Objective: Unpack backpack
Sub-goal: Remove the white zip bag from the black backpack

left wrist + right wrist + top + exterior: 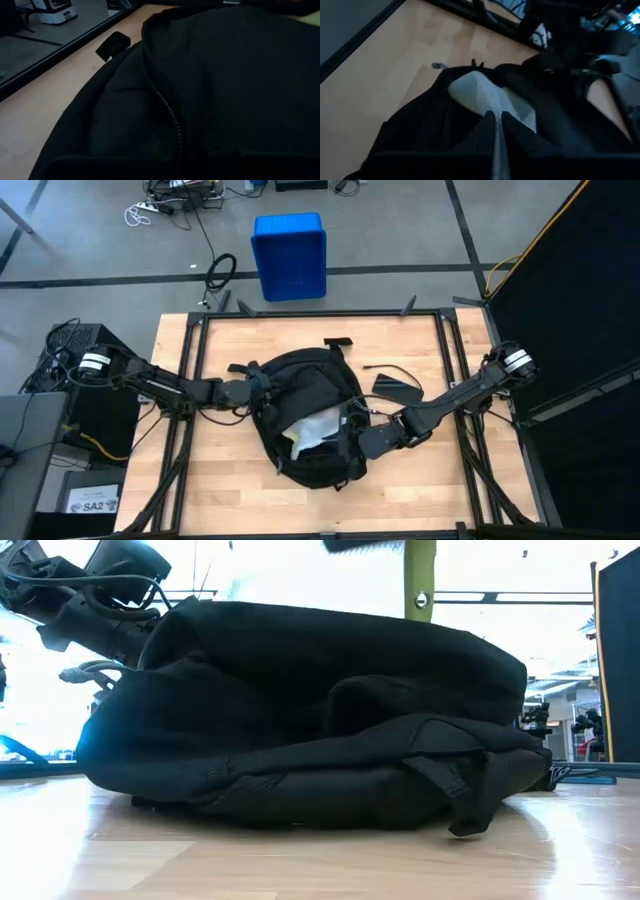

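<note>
The black backpack (322,385) lies on its side in the middle of the wooden table, its opening turned up. A white, sheet-like thing (312,430) sticks out of the opening; in the right wrist view this white thing (485,95) rises from the black fabric (415,125). My right gripper (353,432) is at the backpack's right side, shut on the white thing. My left gripper (258,385) is shut at the backpack's left rim. The left wrist view shows fabric and a zipper line (165,105). My left gripper is on the backpack's left upper rim (165,625), coming level from the table's left. The fabric stands raised there. The arm and the fabric hide the place of contact. My right gripper pinches a thin edge of the white thing (496,142) between its two fingers, slanting down from the table's right. The white thing runs from the fingers into the backpack's opening.
A flat black piece (397,388) with a thin cord (385,368) lies on the table right of the backpack. A small black strap of the backpack sticks out toward the far edge. A blue bin (290,255) stands on the floor beyond the far edge.
</note>
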